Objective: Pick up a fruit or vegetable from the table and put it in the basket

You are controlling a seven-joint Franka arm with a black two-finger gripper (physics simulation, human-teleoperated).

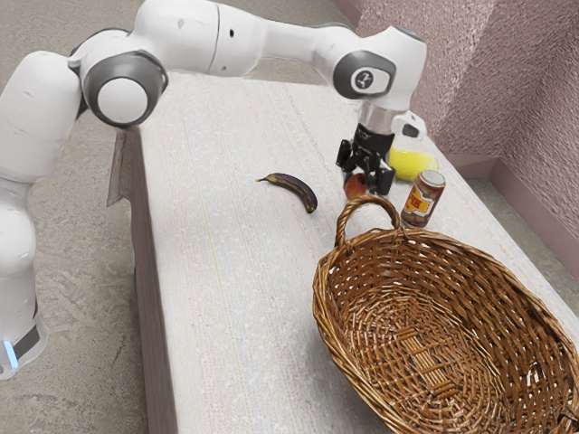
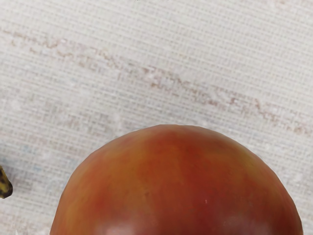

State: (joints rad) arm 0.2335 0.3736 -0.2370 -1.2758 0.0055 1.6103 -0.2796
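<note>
At the far part of the table, in the exterior view, my black gripper (image 1: 364,183) points down at a round red fruit (image 1: 355,187). Its grip on the fruit cannot be made out. Seen from my hand, the red-orange fruit (image 2: 178,183) is large and close, just under the hand; its lower part is cut off. The wicker basket (image 1: 327,312) stands at the exterior view's lower right, with its handle near the fruit.
A dark, spotted banana (image 1: 294,188) lies toward the exterior view's left from the gripper, and its tip (image 2: 5,186) shows beside the fruit. A labelled jar (image 1: 422,199) stands close behind the basket handle. Something yellow (image 1: 412,165) lies beyond the gripper. The table (image 1: 226,271) extends along the basket's side.
</note>
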